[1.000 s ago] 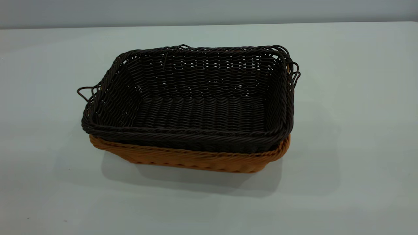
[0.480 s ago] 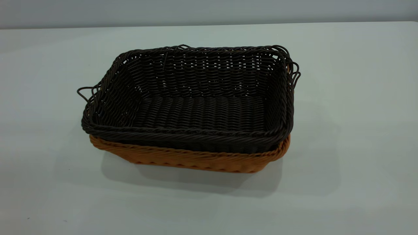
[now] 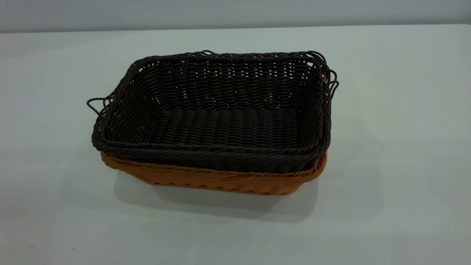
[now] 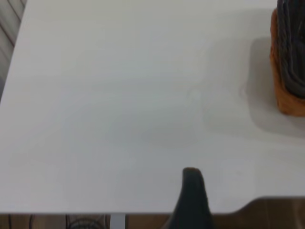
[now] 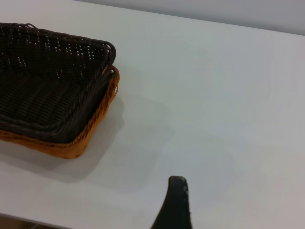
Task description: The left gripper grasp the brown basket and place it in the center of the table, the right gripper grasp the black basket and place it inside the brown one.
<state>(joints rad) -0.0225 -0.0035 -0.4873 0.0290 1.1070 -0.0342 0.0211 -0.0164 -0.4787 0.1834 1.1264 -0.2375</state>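
Note:
The black basket (image 3: 220, 114) sits nested inside the brown basket (image 3: 220, 180) in the middle of the table (image 3: 397, 147). Only the brown basket's front wall and rim show below the black one. In the left wrist view the baskets' end (image 4: 288, 95) is partly cut off at the right edge. My left gripper (image 4: 191, 191) shows as one dark tip over the table edge, holding nothing. In the right wrist view the black basket (image 5: 47, 90) lies in the brown basket (image 5: 81, 143). My right gripper (image 5: 177, 200) shows as one dark tip, well apart from them. Neither gripper is in the exterior view.
Thin loose loops stick out at the black basket's left (image 3: 95, 103) and right (image 3: 333, 84) ends. The table's near edge (image 4: 143, 212) runs under the left gripper. A grey wall (image 3: 235, 13) lies behind the table.

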